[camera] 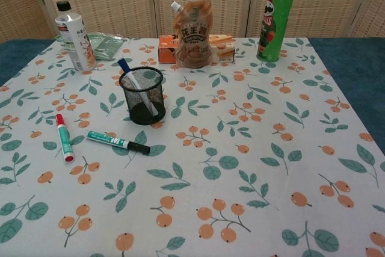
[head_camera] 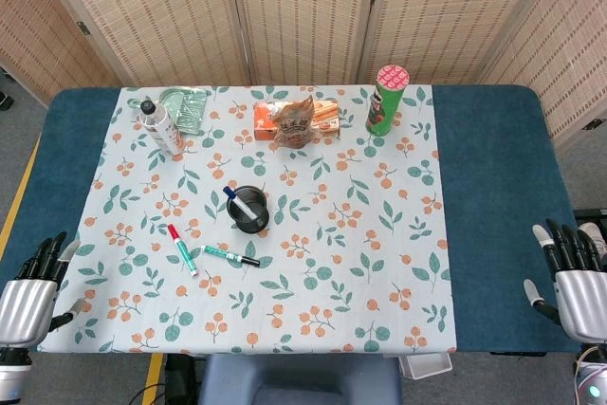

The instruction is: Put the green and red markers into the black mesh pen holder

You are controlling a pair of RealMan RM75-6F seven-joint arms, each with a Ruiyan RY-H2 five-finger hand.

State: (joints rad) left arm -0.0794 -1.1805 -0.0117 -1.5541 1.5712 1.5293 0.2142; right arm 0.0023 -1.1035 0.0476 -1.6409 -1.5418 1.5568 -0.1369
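The black mesh pen holder (head_camera: 250,209) (camera: 142,95) stands upright near the table's middle, with a blue marker (head_camera: 239,202) (camera: 131,79) leaning inside it. In front of it lies the green marker (head_camera: 230,255) (camera: 117,142), flat on the cloth. To its left lies the red marker (head_camera: 182,248) (camera: 63,136). My left hand (head_camera: 31,297) hovers at the near left corner, fingers apart and holding nothing. My right hand (head_camera: 575,276) is at the near right edge, also holding nothing with its fingers spread. Neither hand shows in the chest view.
Along the far side stand a white bottle (head_camera: 160,126) (camera: 72,35), a green packet (head_camera: 184,106), an orange box with a snack pouch (head_camera: 294,120) (camera: 193,34) in front, and a green chip can (head_camera: 386,100) (camera: 272,22). A floral cloth (head_camera: 379,272) covers the blue table.
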